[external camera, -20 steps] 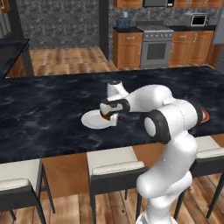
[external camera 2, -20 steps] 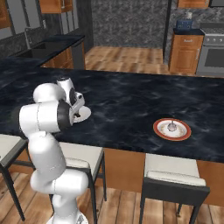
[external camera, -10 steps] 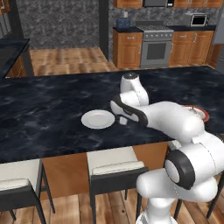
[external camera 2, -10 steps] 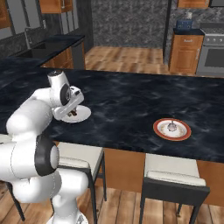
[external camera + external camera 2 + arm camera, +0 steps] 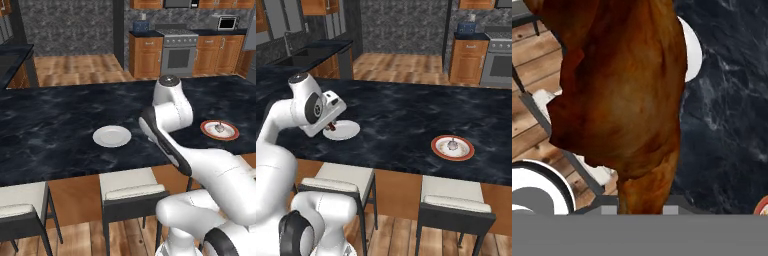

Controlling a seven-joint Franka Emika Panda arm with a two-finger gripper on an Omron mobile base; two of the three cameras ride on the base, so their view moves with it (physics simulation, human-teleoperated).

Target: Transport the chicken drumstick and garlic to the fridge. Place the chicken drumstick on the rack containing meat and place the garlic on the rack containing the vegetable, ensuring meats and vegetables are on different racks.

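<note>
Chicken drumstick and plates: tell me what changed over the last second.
The gripper, shut on the chicken drumstick, has carried it up off the white plate and swung toward the robot's right, the arm folding back toward its base. The white plate now lies bare. The garlic stayed on the red-rimmed plate, and neither plate shifted.

A long black marble-look worktop (image 5: 50, 130) runs across the room, with white-cushioned dark-framed stools (image 5: 131, 192) tucked along its near edge over a warm wooden plank floor (image 5: 75, 67). Beyond it, honey-coloured wooden cabinets (image 5: 145, 56) flank a steel oven (image 5: 176, 55) with a small microwave (image 5: 227, 22) on the counter beside it. The far wall (image 5: 65, 27) is speckled grey stone.
</note>
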